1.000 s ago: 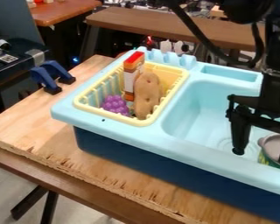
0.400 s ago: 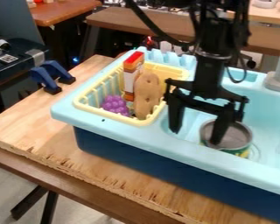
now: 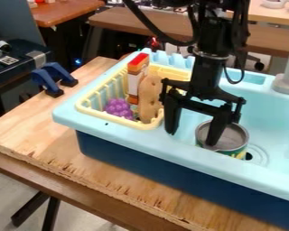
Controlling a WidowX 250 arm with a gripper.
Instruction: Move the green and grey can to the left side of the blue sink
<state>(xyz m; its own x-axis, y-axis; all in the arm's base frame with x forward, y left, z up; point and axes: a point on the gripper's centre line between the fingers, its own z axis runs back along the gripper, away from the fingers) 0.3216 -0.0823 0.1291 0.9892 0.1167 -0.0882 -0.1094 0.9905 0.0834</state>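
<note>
Two fingers of the tool point(image 3: 191, 136) stand wide apart, pointing down over the light-blue toy sink point(image 3: 150, 140), with nothing clamped between them. One fingertip is at the open mouth of the can point(image 3: 231, 135); the other hangs outside it, on the rack side. Contact with the can cannot be determined. The can sits upright in the basin, beside the drain point(image 3: 249, 156). The adjoining yellow rack point(image 3: 90, 112) contains purple grapes point(image 3: 118, 108), a red-topped carton point(image 3: 137, 74) and a brown oblong item point(image 3: 149, 99). The sink rests on a wooden surface point(image 3: 50, 146).
</note>
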